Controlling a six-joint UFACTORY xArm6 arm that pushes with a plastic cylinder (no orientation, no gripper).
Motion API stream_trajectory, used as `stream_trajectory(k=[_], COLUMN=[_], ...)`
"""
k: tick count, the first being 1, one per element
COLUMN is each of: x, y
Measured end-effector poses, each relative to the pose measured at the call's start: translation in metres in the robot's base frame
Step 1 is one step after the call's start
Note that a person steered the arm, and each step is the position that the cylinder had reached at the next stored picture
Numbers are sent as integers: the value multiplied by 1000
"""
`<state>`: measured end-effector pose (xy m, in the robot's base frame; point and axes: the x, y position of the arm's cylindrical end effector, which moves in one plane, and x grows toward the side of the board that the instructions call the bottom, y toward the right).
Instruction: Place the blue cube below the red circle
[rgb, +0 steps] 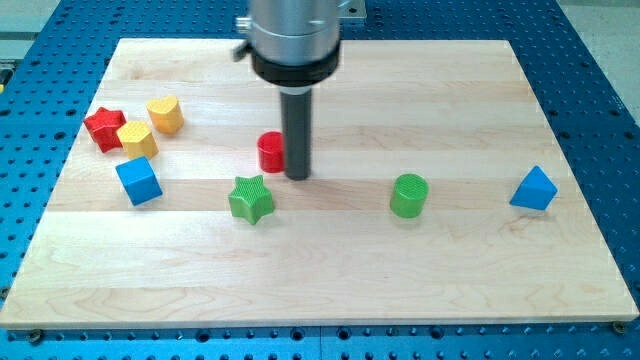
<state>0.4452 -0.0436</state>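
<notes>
The arm carries no pincer, only a dark rod whose tip (297, 176) rests on the wooden board (330, 270) just to the view's right of the red circle (271, 152), touching or nearly so. The blue cube (138, 181) lies well to the circle's left and slightly lower, the green star (251, 199) just below the circle. Left of the circle cluster the red star (103, 128), yellow hexagon (136, 138) and yellow heart (166, 115); to its right sit the green cylinder (408, 195) and, farther, the blue triangle (533, 189).

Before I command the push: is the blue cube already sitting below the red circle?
No, the blue cube sits well toward the view's left of the red circle, not under it.
</notes>
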Motion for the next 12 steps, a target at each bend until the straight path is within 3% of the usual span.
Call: stream_trajectory(k=[1, 2, 4, 5, 6, 7, 10, 12], x=[-20, -28, -36, -13, 55, 78, 59, 14], y=[-59, -36, -110, -61, -46, -88, -189, -152])
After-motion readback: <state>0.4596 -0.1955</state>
